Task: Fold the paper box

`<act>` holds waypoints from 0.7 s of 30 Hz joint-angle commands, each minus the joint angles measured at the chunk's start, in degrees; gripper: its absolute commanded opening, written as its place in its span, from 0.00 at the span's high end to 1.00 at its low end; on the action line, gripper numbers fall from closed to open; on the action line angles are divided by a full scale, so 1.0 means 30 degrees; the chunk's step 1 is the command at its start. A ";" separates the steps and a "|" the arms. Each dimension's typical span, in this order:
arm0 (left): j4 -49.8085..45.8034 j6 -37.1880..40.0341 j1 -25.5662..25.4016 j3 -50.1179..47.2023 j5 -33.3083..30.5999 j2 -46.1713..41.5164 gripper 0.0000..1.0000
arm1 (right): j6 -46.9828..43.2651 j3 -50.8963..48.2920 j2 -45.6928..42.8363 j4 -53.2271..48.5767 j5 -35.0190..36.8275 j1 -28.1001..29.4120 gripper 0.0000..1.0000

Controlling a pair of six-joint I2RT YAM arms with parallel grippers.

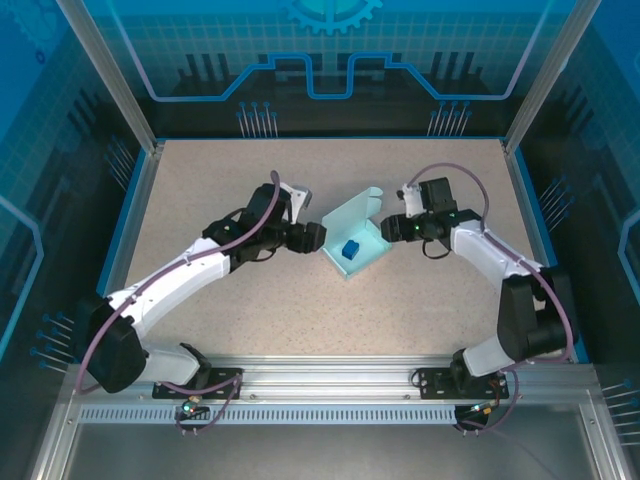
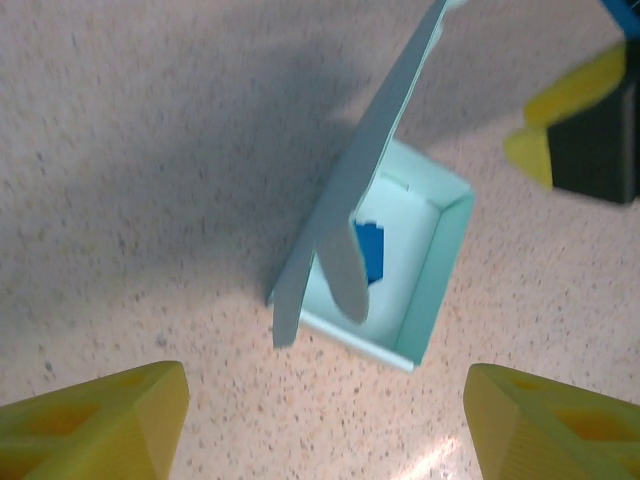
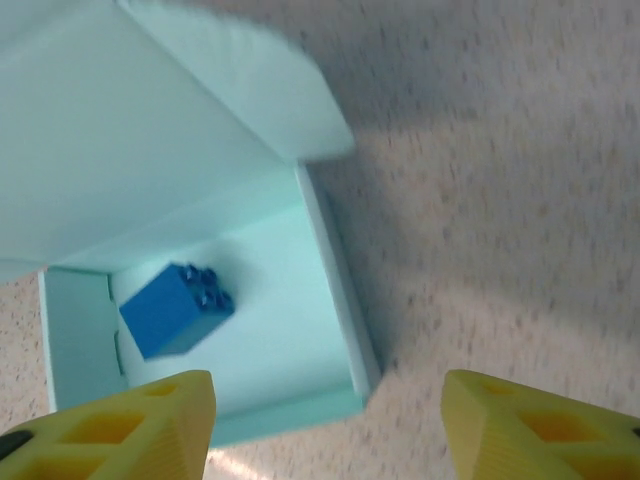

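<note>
2 sets of jaws, both spread wide, both holding nothing. Paper box (image 1: 370,240) sits on the bench (image 1: 220,180) just ahead of the left jaws and just ahead of the right jaws, touching neither as far as I can tell. Tray is formed. Lid (image 2: 375,150) stands up, tilted, on the side far from the right jaws, with its tuck flap (image 3: 280,110) curling over. Blue cube (image 3: 175,308) lies inside the tray.

Judged step: closing the lid.

Risks:
- Light card slides on the bench if 1 side pushes unopposed.
- Lid pressed off its crease buckles.
- Tuck flap catches the front wall or the cube instead of slipping inside.
- A fingertip snags the tray wall and tips it.
</note>
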 commanded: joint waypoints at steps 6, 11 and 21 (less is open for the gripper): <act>0.0327 -0.0284 -0.0080 -0.1198 0.1388 0.0125 0.22 | -0.6495 0.3190 0.2914 0.0424 -0.1087 0.0258 0.30; 0.0216 -0.0210 -0.0096 -0.1436 0.1164 0.0069 0.22 | -0.8719 0.4367 0.4251 0.0240 -0.1883 0.0262 0.28; -0.0255 0.0095 -0.0064 -0.1783 0.0452 0.0249 0.21 | -1.0544 0.6381 0.5958 -0.0934 -0.3459 0.0428 0.36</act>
